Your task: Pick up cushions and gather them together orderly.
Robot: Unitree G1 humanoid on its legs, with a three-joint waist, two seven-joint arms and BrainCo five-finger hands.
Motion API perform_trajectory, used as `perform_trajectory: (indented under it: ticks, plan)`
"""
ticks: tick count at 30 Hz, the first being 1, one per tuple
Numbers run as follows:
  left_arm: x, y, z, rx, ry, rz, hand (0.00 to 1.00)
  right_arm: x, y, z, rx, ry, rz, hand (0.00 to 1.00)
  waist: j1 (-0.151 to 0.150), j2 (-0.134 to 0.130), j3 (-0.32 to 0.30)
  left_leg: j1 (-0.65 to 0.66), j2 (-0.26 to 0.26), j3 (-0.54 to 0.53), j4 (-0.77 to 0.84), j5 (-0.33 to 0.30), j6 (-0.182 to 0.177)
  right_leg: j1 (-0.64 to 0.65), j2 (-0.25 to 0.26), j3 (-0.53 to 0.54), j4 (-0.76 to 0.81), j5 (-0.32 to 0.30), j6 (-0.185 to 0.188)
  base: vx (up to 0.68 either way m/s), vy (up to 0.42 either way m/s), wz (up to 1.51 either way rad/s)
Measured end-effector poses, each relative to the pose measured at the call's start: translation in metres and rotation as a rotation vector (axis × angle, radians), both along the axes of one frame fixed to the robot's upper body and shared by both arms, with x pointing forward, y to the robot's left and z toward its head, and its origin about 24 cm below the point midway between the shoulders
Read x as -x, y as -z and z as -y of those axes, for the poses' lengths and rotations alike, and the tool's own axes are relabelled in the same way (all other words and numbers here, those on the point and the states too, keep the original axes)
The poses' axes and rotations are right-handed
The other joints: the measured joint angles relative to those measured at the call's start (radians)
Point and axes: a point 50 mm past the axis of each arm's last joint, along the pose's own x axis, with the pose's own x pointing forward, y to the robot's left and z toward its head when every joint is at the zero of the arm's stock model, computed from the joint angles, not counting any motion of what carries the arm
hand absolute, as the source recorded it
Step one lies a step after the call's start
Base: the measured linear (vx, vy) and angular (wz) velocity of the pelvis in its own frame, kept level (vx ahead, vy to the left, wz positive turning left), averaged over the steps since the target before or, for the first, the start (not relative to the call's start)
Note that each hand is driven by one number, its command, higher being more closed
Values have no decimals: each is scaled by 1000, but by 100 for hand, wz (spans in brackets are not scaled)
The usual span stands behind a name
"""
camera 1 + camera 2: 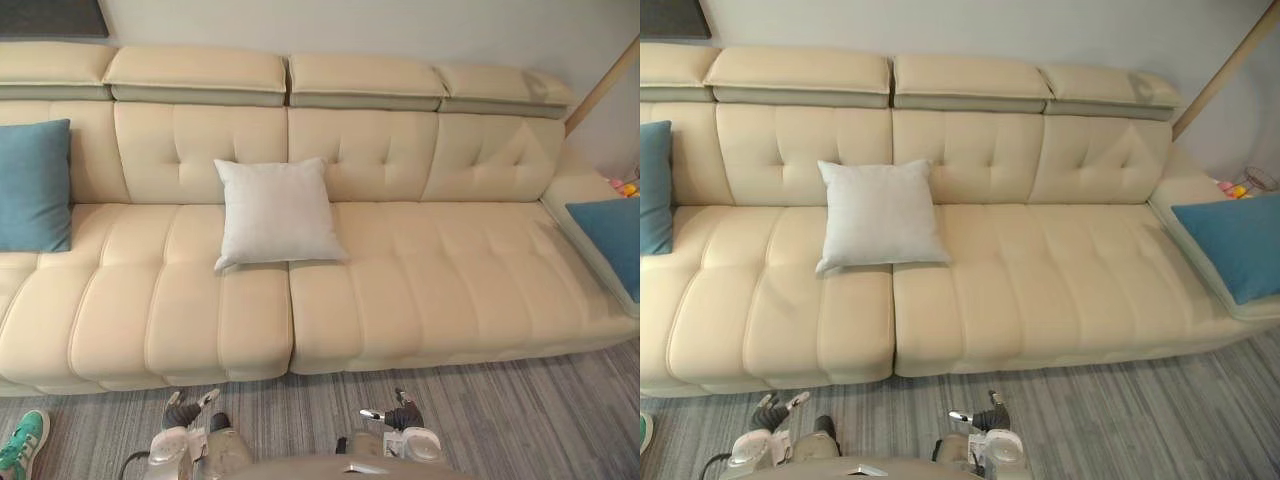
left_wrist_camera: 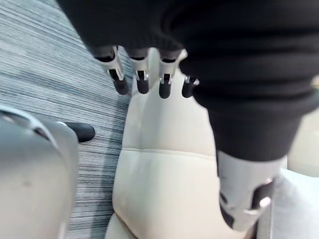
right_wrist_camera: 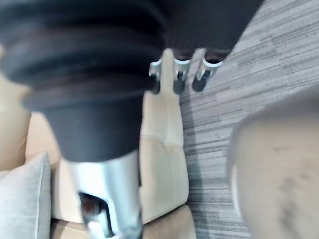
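Three cushions sit well apart on the cream sofa (image 1: 430, 270). A pale grey cushion (image 1: 277, 212) is near the middle, its lower edge on the seat and its top leaning against the backrest. The left teal cushion (image 1: 33, 185) stands upright at the far left end, and the right teal cushion (image 1: 610, 235) lies at the right end, on the part of the sofa that turns toward the near side.

Neither hand has taken anything. The left hand (image 1: 186, 410) and the right hand (image 1: 402, 412) hang low on the near side, over the grey striped carpet (image 1: 520, 410) just short of the sofa's front edge. In the left wrist view the fingers (image 2: 142, 82) are relaxed and apart with nothing between them, and the right hand's fingers (image 3: 179, 74) are likewise loose and empty.

The gathering looks unstarted; the step in hand is choosing and reaching for a first cushion. The grey one is the natural candidate (it is nearest and straight ahead), but it is set back on the seat, so the next move probably calls for both arms to rise over the seat edge and reach forward. The teal pair would need a sideways reach or a step. A person's green shoe (image 1: 25, 440) rests on the carpet at the near left.
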Motion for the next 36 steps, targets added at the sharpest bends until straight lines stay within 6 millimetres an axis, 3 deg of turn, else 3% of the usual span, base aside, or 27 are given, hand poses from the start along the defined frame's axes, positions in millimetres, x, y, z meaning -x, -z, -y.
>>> perform_trajectory:
  ticks: [1,2,4,5,7,10,11,12,14,15,16,17,19,20,24,25,29,30,31,32,33,34,36]
  plan:
    - [4,0,-6,-4,-52,-9,0,-7,-2,-7,-12,-16,16,0,-10,-21,8,-17,-28,23,-1,31,-2,11,-45,-29,85,-62,10,-140,-103,-41]
    - [1,-1,-9,-9,-71,1,0,-11,-1,-11,-17,-40,12,0,-4,-48,14,-24,-36,40,-2,48,-2,44,-51,-43,10,-108,21,-144,-165,-43]
    - [2,0,-7,3,-96,-3,0,-24,-7,-13,-7,-69,47,0,23,-6,32,-46,-3,73,-5,70,-12,78,4,-46,-157,-121,19,-224,-134,-66]
    - [2,3,3,33,-107,-12,0,-29,-10,-8,9,-71,57,0,12,46,50,-50,23,69,-23,88,-11,90,34,-60,-214,-88,7,-287,-80,-23]
    - [8,6,9,51,-110,-30,0,-15,-3,-2,21,-59,13,0,2,70,49,-39,27,64,-72,117,-18,87,44,-72,-218,-80,4,-228,-35,14]
    - [12,7,12,56,-105,-43,0,-2,1,3,33,-48,-20,0,1,80,43,-18,25,81,-119,118,-25,84,50,-75,-219,-71,-2,-180,-7,6]
    - [12,7,11,52,-99,-43,0,-1,1,3,33,-46,-23,0,-1,73,47,-15,21,80,-127,98,-51,81,43,-73,-224,-64,-13,-99,37,-7]
    - [10,6,6,39,-95,-35,0,1,2,1,27,-45,-25,0,-1,44,59,-19,13,78,-106,69,-68,78,21,-70,-232,-52,-24,-110,81,-18]
    - [7,4,2,29,-97,-25,0,5,3,4,30,-32,-36,0,-3,33,64,-49,-7,17,120,-5,-19,68,-4,-45,-221,-39,-13,-108,129,-35]
    - [7,4,5,35,-98,-27,0,7,3,7,38,-29,-39,0,-4,34,65,-51,-18,-10,217,-95,-14,62,-10,-22,-214,-35,-4,-106,162,-62]
    - [8,5,6,39,-101,-30,0,9,3,7,39,-26,-40,0,-3,40,62,-47,-18,-25,276,-169,-26,52,-6,13,-209,-29,7,-98,221,-79]
    - [12,5,5,35,-101,-38,0,8,2,6,36,-26,-31,0,-9,51,63,-48,-23,-22,301,-202,-35,46,-3,48,-203,-25,17,-75,182,-71]
    - [15,4,-1,22,-118,-31,0,8,1,1,16,-11,-23,0,-24,27,54,-43,-51,4,301,-250,-73,21,-15,108,-227,2,20,-94,231,-79]
    - [14,4,-1,21,-118,-28,0,10,3,0,8,-2,-32,0,-22,15,46,-45,-73,-22,306,-285,-71,11,-14,137,-250,22,11,-84,214,-90]
    - [12,3,-2,20,-122,-25,0,11,4,-5,-15,22,-37,0,-42,16,39,-43,-93,-20,310,-328,-35,3,-5,193,-333,88,-20,-51,174,-76]
    - [7,2,-1,21,-115,-14,0,13,5,-4,-17,30,-42,0,-51,3,30,-43,-91,0,310,-333,-29,-8,3,220,-358,113,-15,-19,77,-64]
    - [2,2,4,25,-89,-10,0,16,6,-3,-24,44,-47,0,-44,-1,23,-24,-67,54,313,-364,-31,-47,49,292,-384,186,-2,11,20,-102]
    - [2,2,6,31,-90,-8,0,13,5,-4,-25,42,-41,0,-32,2,22,-10,-50,74,315,-368,-30,-58,71,278,-391,221,-7,33,-32,-200]
    - [3,3,8,37,-94,-13,0,9,4,-6,-27,30,-31,0,-22,31,21,8,-9,123,308,-342,-5,-75,94,175,-437,287,-47,36,-59,-209]
    - [4,4,9,40,-96,-17,0,8,3,-6,-27,29,-27,0,-21,31,16,16,13,161,310,-316,19,-77,91,115,-445,281,-77,47,-105,-215]
    - [5,4,11,46,-94,-20,0,6,3,-4,-24,30,-26,0,-21,29,12,46,36,232,300,-310,26,-101,64,-6,-406,240,-121,75,-91,-176]
    - [4,5,15,54,-83,-21,0,7,3,-1,-18,38,-31,0,-25,41,19,98,50,308,279,-306,21,-110,-7,-190,-342,201,-143,122,-107,-172]
    - [3,5,16,55,-71,-21,0,11,4,1,-16,51,-41,0,-30,44,18,164,63,365,263,-308,-1,-77,-57,-366,-319,205,-142,145,-126,-137]
